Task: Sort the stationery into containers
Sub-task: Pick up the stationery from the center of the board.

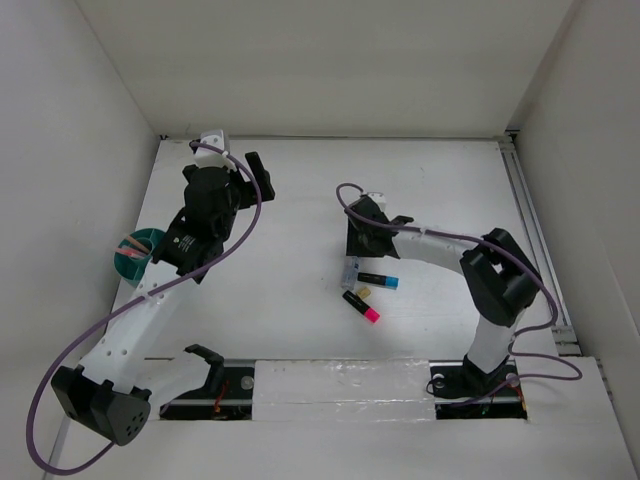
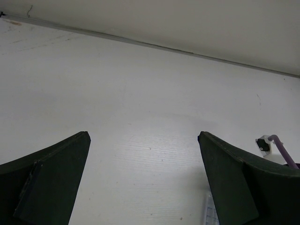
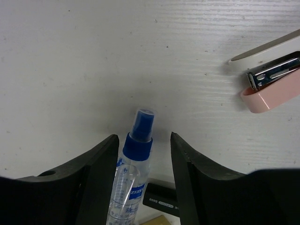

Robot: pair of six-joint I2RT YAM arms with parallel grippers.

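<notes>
A: Which colours show on the white, faintly wood-grained tabletop (image 3: 70, 56)?
B: 2 markers: a slim black marker with a bright blue end (image 1: 378, 280) and a slim black marker with a hot-pink end (image 1: 361, 307), plus a small tan eraser-like block (image 1: 364, 292).
A: And the slim clear plastic bottle (image 3: 133, 173)?
B: Transparent body, royal-blue cap, blue print on its label.
A: The pale pink hinged stapler (image 3: 272, 70)?
B: Pink base, silver metal core, cream top piece.
A: The round teal plastic organizer (image 1: 152, 237)?
B: Teal all over; the thin pink plastic pen (image 1: 133, 243) shows against it.
A: Anything else?
B: Thin purple cables (image 1: 262, 195) along white arm links with black joints (image 1: 130, 330).
</notes>
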